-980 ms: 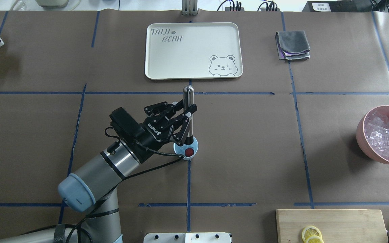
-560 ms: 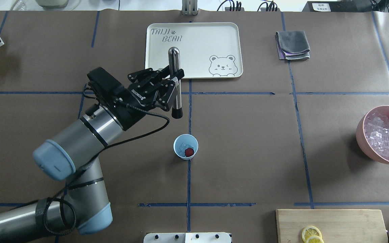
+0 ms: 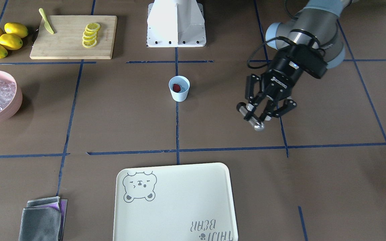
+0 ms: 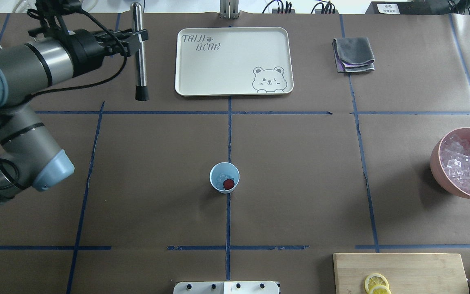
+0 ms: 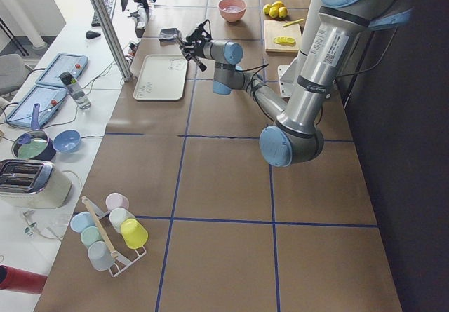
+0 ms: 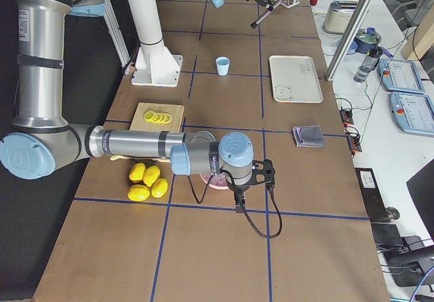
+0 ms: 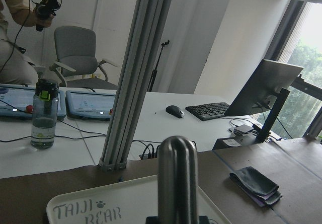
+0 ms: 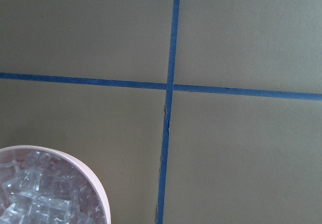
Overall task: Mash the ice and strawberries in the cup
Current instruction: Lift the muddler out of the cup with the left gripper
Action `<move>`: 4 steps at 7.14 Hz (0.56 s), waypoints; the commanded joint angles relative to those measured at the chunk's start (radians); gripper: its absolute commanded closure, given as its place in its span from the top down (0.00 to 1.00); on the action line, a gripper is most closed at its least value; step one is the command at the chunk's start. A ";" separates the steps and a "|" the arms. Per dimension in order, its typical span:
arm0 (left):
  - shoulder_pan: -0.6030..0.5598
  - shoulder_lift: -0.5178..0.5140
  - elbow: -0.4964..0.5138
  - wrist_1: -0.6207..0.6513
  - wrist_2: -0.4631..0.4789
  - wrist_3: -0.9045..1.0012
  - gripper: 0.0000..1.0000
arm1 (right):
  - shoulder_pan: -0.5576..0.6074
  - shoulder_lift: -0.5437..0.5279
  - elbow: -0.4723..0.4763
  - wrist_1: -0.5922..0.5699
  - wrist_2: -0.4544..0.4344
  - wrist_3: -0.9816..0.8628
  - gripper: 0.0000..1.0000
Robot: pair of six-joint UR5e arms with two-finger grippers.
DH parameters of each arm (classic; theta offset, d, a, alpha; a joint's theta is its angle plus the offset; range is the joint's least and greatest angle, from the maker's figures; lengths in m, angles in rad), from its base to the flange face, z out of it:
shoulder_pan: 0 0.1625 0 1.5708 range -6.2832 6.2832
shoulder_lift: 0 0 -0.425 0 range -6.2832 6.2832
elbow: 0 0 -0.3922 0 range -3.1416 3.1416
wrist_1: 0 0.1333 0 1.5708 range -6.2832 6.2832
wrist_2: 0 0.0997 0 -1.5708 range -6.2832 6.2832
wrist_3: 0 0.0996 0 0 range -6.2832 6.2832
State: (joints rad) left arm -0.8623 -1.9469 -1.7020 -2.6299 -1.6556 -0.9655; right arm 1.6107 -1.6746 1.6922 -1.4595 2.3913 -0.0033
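Note:
The pale-blue cup (image 4: 224, 172) stands at the table's middle, with a dark-red strawberry (image 4: 229, 183) and a little clear ice (image 4: 220, 179) inside; it also shows in the front-facing view as cup (image 3: 179, 94) and strawberry (image 3: 176, 87). My left gripper (image 4: 139, 36) is far off at the back left, shut on a steel muddler (image 4: 140, 69) that hangs tilted, black tip down, above the table. The left wrist view shows the muddler's rounded top (image 7: 177, 178). My right gripper (image 6: 261, 174) appears only in the exterior right view, over the pink bowl; it is open.
A cream bear tray (image 4: 235, 61) lies at the back centre, a folded grey cloth (image 4: 353, 54) to its right. A pink bowl (image 4: 437, 159) of ice cubes sits at the right edge. A cutting board (image 4: 414, 265) with lemon slices, a knife (image 3: 46, 20) and lemons (image 3: 2, 38) lie near the robot's right.
The left arm lifted the muddler out of the cup and swung it to the table's back left. The cup kept its place with the strawberry and ice inside.

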 commanded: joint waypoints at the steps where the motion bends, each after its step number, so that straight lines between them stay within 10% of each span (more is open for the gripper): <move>1: -0.122 0.112 0.004 0.112 -0.229 -0.024 0.00 | 0.000 0.001 0.017 0.004 0.022 0.000 1.00; 4: -0.266 0.212 0.016 0.322 -0.612 -0.093 0.00 | -0.002 0.000 0.020 0.008 0.017 0.000 1.00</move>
State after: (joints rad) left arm -1.0773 -1.7578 -1.6946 -2.3977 -2.1303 -1.0271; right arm 1.6103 -1.6745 1.7095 -1.4535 2.4108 -0.0021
